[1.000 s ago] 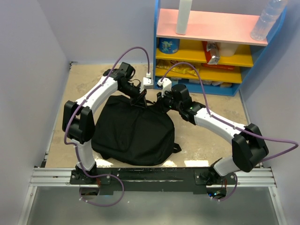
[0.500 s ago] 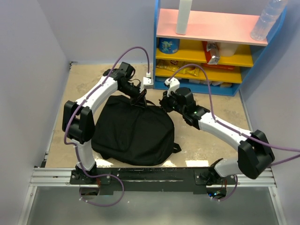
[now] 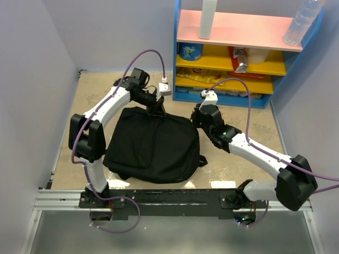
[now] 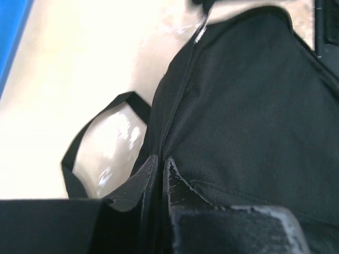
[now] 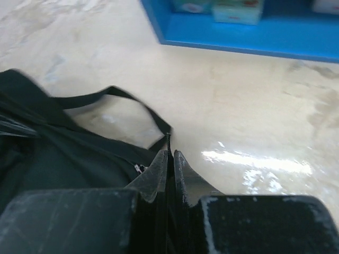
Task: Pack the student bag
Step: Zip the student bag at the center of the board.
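The student bag point(image 3: 151, 145), a soft black backpack, lies on the tan table between my arms. My left gripper point(image 3: 157, 110) is shut on the fabric of the bag's far top edge; in the left wrist view point(image 4: 160, 161) the jaws pinch black cloth beside the zipper seam point(image 4: 198, 34), with a strap loop point(image 4: 79, 151) to the left. My right gripper point(image 3: 196, 120) is shut on a thin black tab at the bag's far right corner point(image 5: 170, 153), beside a strap loop point(image 5: 124, 95). The bag body point(image 5: 58, 159) lies left of it. The bag's inside is hidden.
A blue shelf unit point(image 3: 238, 98) with yellow and pink shelves stands at the back right, close behind my right gripper; its blue base shows in the right wrist view point(image 5: 254, 34). Walls close in on left and right. A metal rail point(image 3: 175, 198) runs along the near edge.
My right gripper has moved right, pulling the bag's corner with it and stretching the top edge. My left gripper shifted slightly back, still holding the fabric.
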Tool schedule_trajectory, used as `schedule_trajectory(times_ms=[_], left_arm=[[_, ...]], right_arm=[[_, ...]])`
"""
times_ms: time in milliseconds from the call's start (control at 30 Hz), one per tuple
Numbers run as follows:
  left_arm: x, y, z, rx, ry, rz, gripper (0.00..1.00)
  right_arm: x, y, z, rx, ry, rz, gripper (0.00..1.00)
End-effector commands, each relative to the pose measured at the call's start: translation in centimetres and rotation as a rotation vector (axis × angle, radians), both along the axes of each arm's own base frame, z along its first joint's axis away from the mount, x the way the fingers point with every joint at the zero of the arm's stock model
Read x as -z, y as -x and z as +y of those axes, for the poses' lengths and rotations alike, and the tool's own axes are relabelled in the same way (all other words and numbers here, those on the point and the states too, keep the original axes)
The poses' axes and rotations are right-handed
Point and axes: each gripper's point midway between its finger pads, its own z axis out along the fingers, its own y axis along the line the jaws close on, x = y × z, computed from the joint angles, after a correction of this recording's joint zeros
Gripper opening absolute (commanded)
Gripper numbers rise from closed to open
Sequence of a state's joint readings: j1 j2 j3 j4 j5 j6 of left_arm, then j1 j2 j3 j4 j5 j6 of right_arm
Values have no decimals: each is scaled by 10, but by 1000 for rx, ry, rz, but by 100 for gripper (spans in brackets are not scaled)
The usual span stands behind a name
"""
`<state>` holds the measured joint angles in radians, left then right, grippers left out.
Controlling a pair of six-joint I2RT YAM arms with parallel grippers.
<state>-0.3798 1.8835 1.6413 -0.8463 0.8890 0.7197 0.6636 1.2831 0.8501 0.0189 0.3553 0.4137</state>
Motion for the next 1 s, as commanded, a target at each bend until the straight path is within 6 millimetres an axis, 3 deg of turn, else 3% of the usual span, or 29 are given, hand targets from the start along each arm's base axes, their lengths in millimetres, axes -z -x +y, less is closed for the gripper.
schedule_trajectory(times_ms=[0,200,367,500,533,600,633,733,833,967], left_arm=[[15,-36,65,-183,-95,3,0],[31,-41,93,-234,-134,30,0],[37,-39,110,-291,-177,29,0],[41,-34,147,-375,-208,55,0],[36,-29,148,-351,-181,63,0],[19,-7,149,-305,-146,135,13],[5,1,140,-240,-84,122,45],[-47,19,114,-134,51,107,100],[-72,19,78,-20,77,10,100],[-64,11,25,106,95,-72,100]], right_arm=[[-20,-4,-81,340,99,-74,0],[-27,6,-91,362,82,-87,0],[-13,7,-95,386,132,-27,0],[-1,8,-97,400,161,19,0],[2,6,-93,382,155,20,0],[-5,-1,-76,314,102,-6,0],[-7,-7,-69,293,89,-10,0],[-22,-22,-40,209,19,-32,0],[-36,-31,-15,123,-44,-57,0],[-46,-35,11,37,-148,-79,0]])
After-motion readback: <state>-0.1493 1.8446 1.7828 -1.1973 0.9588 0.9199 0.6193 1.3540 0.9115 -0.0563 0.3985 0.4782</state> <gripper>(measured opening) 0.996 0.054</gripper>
